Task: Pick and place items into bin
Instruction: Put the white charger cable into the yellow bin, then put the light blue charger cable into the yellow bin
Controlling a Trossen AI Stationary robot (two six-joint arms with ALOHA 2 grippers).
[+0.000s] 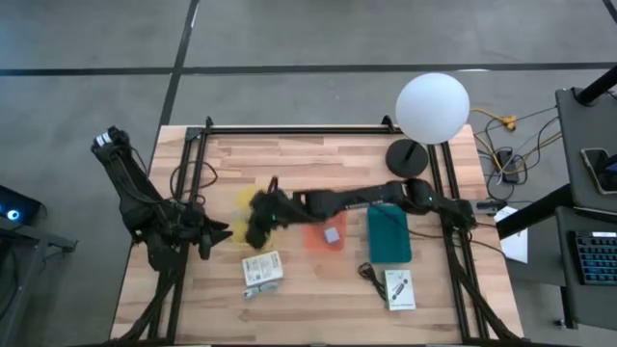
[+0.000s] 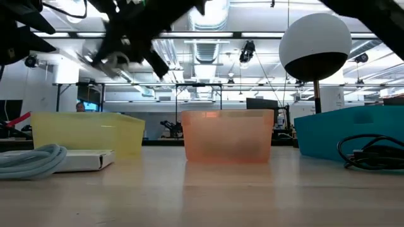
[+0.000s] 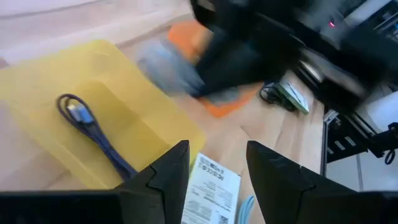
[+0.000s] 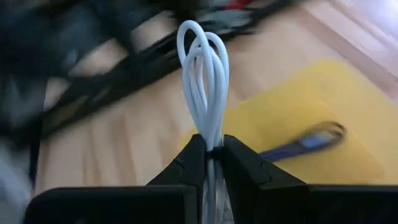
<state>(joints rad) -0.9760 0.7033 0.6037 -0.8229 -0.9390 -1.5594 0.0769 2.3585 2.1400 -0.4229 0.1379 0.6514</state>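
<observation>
My right gripper point(image 4: 211, 152) reaches across the table and hangs above the near side of the yellow bin point(image 1: 246, 202), shut on a coiled white cord point(image 4: 202, 81). A purple cord point(image 3: 87, 124) lies inside that bin. My left gripper point(image 3: 217, 171) is open and waits at the table's left, beside the yellow bin. A white printed card point(image 1: 262, 270) lies flat on the table near the bin, with a pale cord point(image 2: 31, 157) beside it. A second card point(image 1: 398, 287) and a black cord point(image 1: 368, 273) lie on the near right. My right gripper pinches the coiled white cord between its two fingers, several strands together. The cord's looped end point(image 4: 202, 56) sticks out past the fingertips. The cord is lifted clear of the table, above the yellow bin point(image 4: 311, 118).
An orange bin point(image 1: 328, 236) and a teal bin point(image 1: 388, 233) stand in a row to the right of the yellow one. A lamp with a white globe point(image 1: 432, 108) stands at the far right. The table's near left shows bare wood.
</observation>
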